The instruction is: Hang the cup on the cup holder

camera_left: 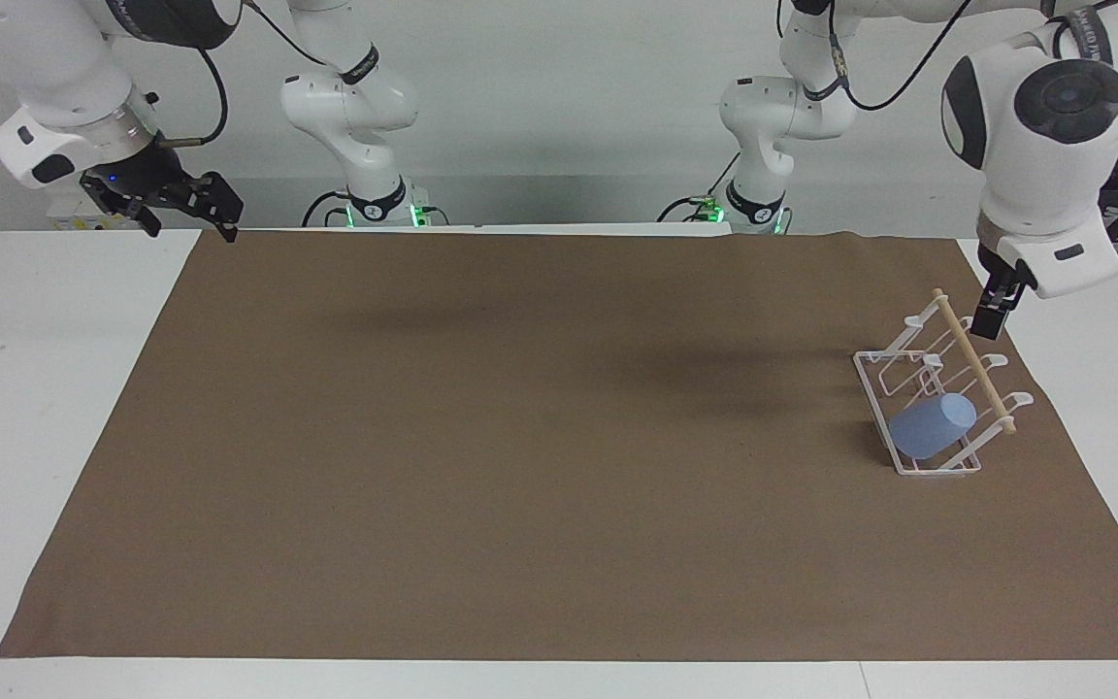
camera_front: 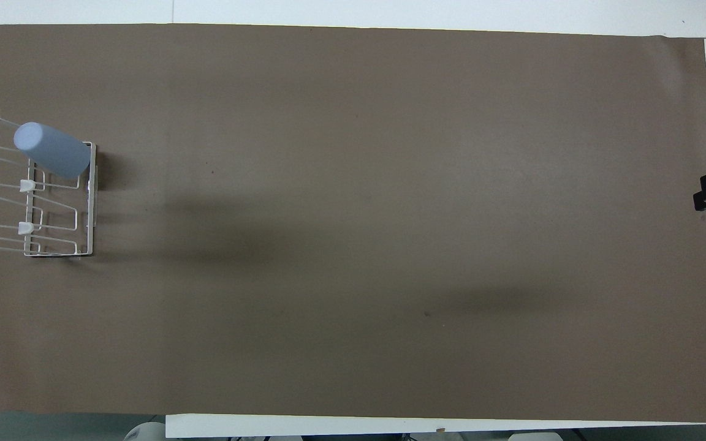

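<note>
Bench (camera_left: pixel 540 680): brown mat, white margins. Cup holder (camera_left: pixel 918 464), white wire, wooden rod, at left arm's end, mid edge. Cup (camera_left: pixel 932 425): light-blue, matte, tapered, no handle, slanted over prong farthest from robots; hung, judged. Likely light, stiff, slippery; grip across wall. Left pincer (camera_left: pixel 990 316) above rod's end, empty, opening unclear. Right pincer (camera_left: pixel 185 199) waits over own-end corner, apparently spread, empty.

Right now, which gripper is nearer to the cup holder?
The left. The left gripper hangs up in the air close by the cup holder, near the top of its wooden rod. The right gripper waits over the right arm's end of the table.
</note>
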Tool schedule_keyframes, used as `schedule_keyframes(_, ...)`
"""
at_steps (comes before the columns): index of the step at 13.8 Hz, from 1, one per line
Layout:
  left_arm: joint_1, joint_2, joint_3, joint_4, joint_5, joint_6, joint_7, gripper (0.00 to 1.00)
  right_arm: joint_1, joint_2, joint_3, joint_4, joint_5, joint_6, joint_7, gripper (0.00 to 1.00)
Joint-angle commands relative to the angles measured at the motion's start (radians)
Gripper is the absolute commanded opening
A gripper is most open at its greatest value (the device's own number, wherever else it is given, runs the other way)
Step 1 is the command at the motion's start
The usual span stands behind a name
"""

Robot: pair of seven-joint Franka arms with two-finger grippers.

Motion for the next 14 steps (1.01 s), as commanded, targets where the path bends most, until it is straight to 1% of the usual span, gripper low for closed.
schedule_keyframes(1, 0.075, -0.003, -0.007, 0.008, -0.18, -0.026, 0.195, 1.0, -0.007, 0.001, 0.001, 0.006, 0.005, 0.005, -0.01, 1.0)
schedule_keyframes(2, 0.078, -0.005, -0.007, 0.005, -0.208, -0.035, 0.279, 1.0, -0.007, 0.001, 0.001, 0.005, 0.005, 0.005, -0.012, 1.0)
schedule_keyframes(5, 0.065, -0.013, -0.021, 0.003, -0.213, -0.077, 0.499, 1.0, -0.007, 0.0, 0.001, 0.005, 0.005, 0.005, -0.01, 1.0)
schedule_keyframes(7, 0.063, -0.013, -0.027, 0.011, -0.223, -0.075, 0.635, 1.0, -0.007, 0.0, 0.001, 0.005, 0.005, 0.007, -0.01, 1.0)
schedule_keyframes(9, 0.066, -0.017, -0.024, 0.012, -0.272, -0.068, 0.758, 1.0, -0.007, 0.0, 0.001, 0.005, 0.005, 0.005, -0.01, 1.0)
schedule_keyframes(11, 0.066, -0.051, -0.021, 0.015, -0.283, -0.066, 0.785, 1.0, -0.007, 0.0, 0.001, 0.005, 0.005, 0.007, -0.01, 1.0)
schedule_keyframes(13, 0.066, -0.094, -0.023, 0.011, -0.332, -0.049, 0.768, 1.0, -0.007, 0.0, 0.001, 0.005, 0.005, 0.007, -0.01, 1.0)
schedule_keyframes(14, 0.066, -0.118, -0.024, -0.026, -0.334, -0.01, 0.757, 1.0, -0.007, 0.0, 0.001, 0.005, 0.005, 0.007, -0.01, 1.0)
